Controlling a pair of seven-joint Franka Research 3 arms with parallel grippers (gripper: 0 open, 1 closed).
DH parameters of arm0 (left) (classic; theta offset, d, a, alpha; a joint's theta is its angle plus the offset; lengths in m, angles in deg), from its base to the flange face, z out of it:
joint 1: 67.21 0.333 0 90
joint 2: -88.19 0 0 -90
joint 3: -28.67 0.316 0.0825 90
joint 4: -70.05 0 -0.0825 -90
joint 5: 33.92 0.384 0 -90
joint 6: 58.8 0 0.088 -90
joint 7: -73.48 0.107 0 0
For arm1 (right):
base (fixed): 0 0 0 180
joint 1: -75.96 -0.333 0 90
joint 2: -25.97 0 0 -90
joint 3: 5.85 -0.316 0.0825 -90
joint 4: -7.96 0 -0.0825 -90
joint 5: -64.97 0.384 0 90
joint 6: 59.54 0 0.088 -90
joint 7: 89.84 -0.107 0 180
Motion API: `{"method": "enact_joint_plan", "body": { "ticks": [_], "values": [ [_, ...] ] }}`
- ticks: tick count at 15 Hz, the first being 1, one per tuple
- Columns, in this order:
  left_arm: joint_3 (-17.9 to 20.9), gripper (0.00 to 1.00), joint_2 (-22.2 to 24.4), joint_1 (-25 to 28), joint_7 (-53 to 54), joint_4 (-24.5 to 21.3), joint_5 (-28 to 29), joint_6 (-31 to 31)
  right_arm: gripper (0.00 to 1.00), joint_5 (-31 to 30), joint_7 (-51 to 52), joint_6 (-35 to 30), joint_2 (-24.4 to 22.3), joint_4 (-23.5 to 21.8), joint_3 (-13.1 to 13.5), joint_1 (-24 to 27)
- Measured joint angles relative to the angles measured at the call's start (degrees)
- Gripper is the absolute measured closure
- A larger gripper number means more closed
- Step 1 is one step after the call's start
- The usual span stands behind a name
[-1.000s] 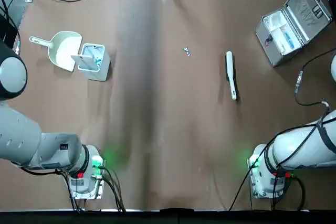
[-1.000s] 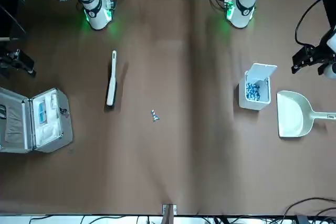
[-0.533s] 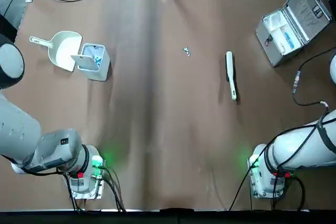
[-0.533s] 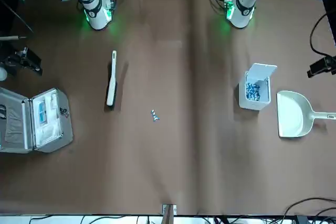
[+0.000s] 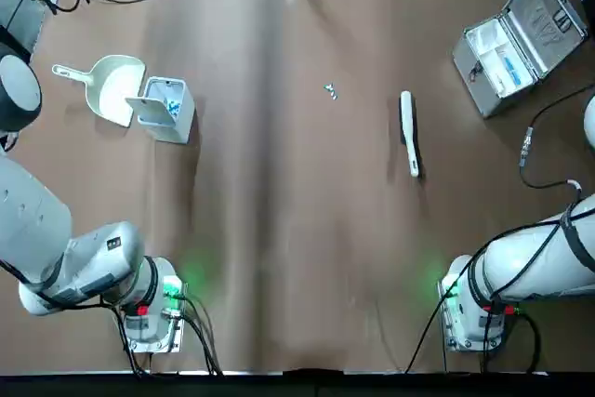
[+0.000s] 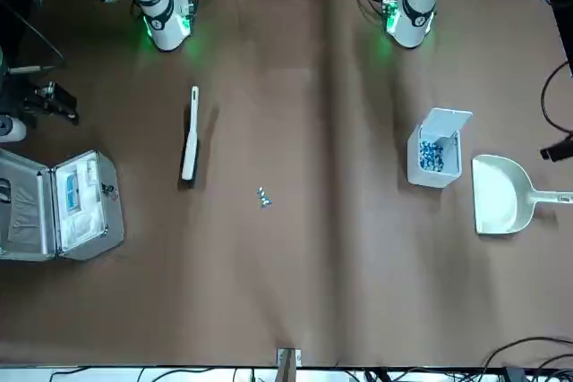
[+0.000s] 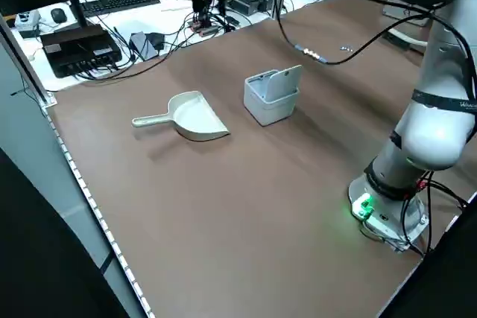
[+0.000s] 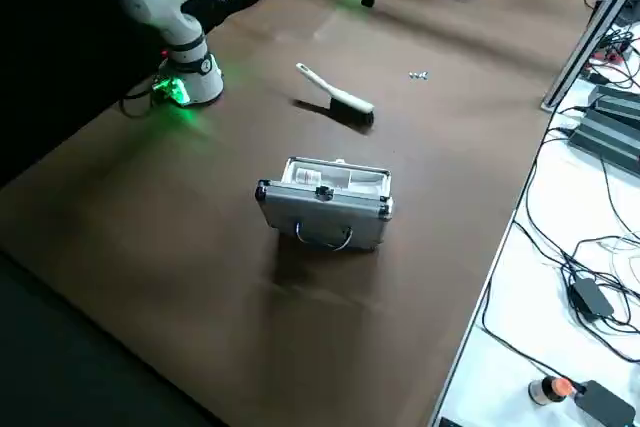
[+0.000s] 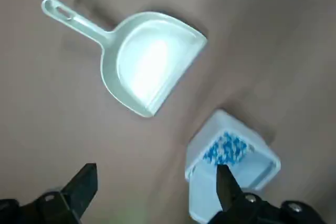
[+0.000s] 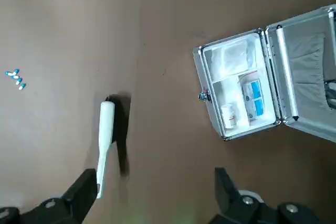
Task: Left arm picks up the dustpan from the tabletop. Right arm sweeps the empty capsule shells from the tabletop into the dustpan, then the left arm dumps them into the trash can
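My L gripper (image 9: 156, 178) hangs open above the surface (image 5: 279, 230) nr the dustpan (image 9: 149, 64) & trash can (image 9: 231, 156), my R gripper (image 10: 156, 182) open too, above the brush (image 10: 106, 129), w/ the capsule shells (image 5: 331, 91) lying btwn brush & can.

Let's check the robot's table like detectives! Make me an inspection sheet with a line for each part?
Surface: brown tabletop, flat.
Dustpan: lying beside the trash can.
Trash can: lid open, blue-and-white capsule shells inside.
Loose capsule shells: small cluster on the tabletop.
Clutter: brush; open silver case.
Left pincer: open, raised near dustpan and trash can.
Right pincer: open, raised near brush and case.
Cables: black, along both arms.
Surroundings: keyboard, mouse.
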Motion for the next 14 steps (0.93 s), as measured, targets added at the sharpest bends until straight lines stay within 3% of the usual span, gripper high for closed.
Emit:
{"method": "enact_joint_plan", "body": {
  "ticks": [7, 14],
  "values": [
    [0.0, 0.00, -6.6, 4.6, -20.3, 0.0, 0.0, -10.1, 0.01, 0.0, 0.1, -0.3, -0.3, 0.1, 0.2, 0.2],
    [0.1, 0.00, -11.1, 9.9, -25.9, -0.4, 0.1, -14.4, 0.01, 1.1, 0.4, -2.9, -1.1, -1.2, 0.5, 0.7]
  ]
}}
